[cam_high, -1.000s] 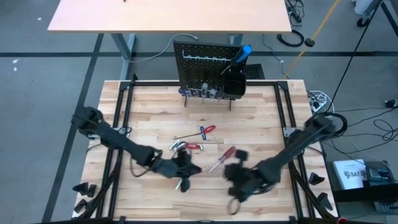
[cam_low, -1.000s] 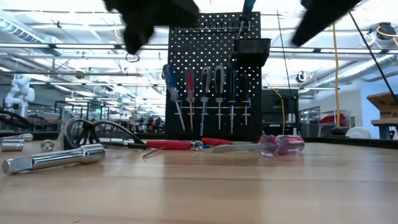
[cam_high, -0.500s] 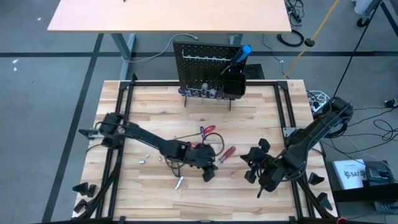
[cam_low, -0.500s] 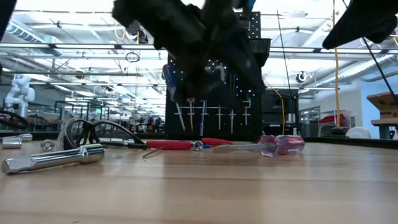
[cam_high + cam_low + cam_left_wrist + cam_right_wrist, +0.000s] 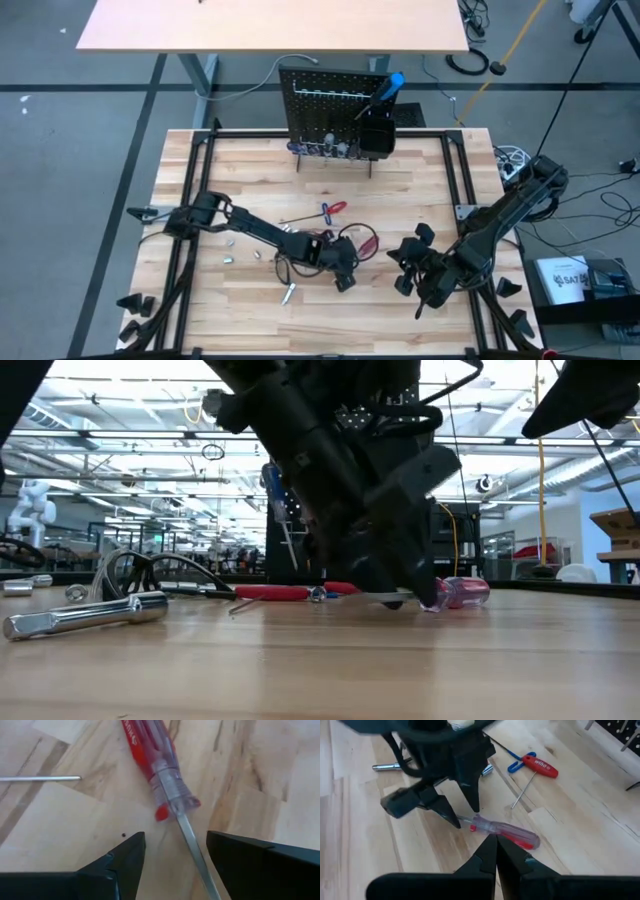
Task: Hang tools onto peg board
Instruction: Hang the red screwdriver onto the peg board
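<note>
High view: hovering left hand (image 5: 343, 268) over the red-handled screwdriver (image 5: 364, 243) lying mid-surface (image 5: 420, 180), well short of the peg board (image 5: 320, 105). Left wrist view: straddling the shaft, fingers (image 5: 117, 862) apart, holding nothing; better closing squarely before lifting. Right hand (image 5: 495, 851) waiting nearby, pinched closed, empty.

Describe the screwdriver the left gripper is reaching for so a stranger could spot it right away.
On the wooden table, look in front of the black peg board to where the open left gripper points down. Its fingers straddle the metal shaft of the red screwdriver, which lies flat. Unlike the tools beside it, its handle is clear red plastic.
</note>
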Available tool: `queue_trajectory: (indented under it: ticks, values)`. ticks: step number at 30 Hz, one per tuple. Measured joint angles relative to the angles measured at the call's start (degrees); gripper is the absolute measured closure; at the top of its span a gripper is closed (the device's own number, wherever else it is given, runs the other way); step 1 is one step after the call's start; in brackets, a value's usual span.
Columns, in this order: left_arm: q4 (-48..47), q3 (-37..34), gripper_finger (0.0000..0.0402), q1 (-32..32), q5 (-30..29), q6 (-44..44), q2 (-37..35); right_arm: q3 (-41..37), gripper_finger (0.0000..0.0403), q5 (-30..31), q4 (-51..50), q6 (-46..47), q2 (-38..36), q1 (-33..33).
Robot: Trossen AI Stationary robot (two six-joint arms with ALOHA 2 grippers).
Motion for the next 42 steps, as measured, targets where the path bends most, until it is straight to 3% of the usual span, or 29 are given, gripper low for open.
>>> queue_trajectory:
  ticks: [4,9,11,19,27,31,35,39,42]
  values:
    - [-1.3,0.21,0.0228,-1.0,-3.22,2.5,1.05,0.0,0.0403,3.51,0.0,-0.43,0.61,-0.02]
    - [-2.54,0.14,0.0352,-1.93,-7.54,10.27,1.37,0.0,0.0403,8.03,-0.02,-2.35,0.8,-0.39]
    - [-1.73,0.06,0.0381,-2.47,-9.31,12.22,1.43,0.0,0.0403,8.57,-0.02,-3.17,0.8,-0.79]
    - [-3.1,-0.53,0.0382,-3.62,-10.71,17.96,-2.47,0.0,0.0403,9.32,0.02,-7.08,-0.54,-2.15]
    - [-3.98,-2.49,0.0382,-3.38,-20.2,25.6,-16.02,0.04,0.0403,23.92,-1.52,-3.81,-5.12,7.61]
    - [4.0,-9.36,0.0382,-3.01,-24.86,27.01,-25.44,0.06,0.0403,29.46,-1.58,-3.36,-5.2,10.59]
    - [19.39,-21.78,0.0382,-2.71,-25.02,26.87,-33.97,0.07,0.0403,32.74,-1.11,-2.45,-4.72,11.12]
    - [49.54,-34.95,0.0382,-2.41,-13.85,26.48,-40.28,0.05,0.0403,35.49,-0.03,-0.56,-4.03,10.26]
    - [67.58,-42.2,0.0382,-1.35,-5.88,25.05,-40.72,0.05,0.0403,32.56,1.31,0.39,-4.0,8.64]
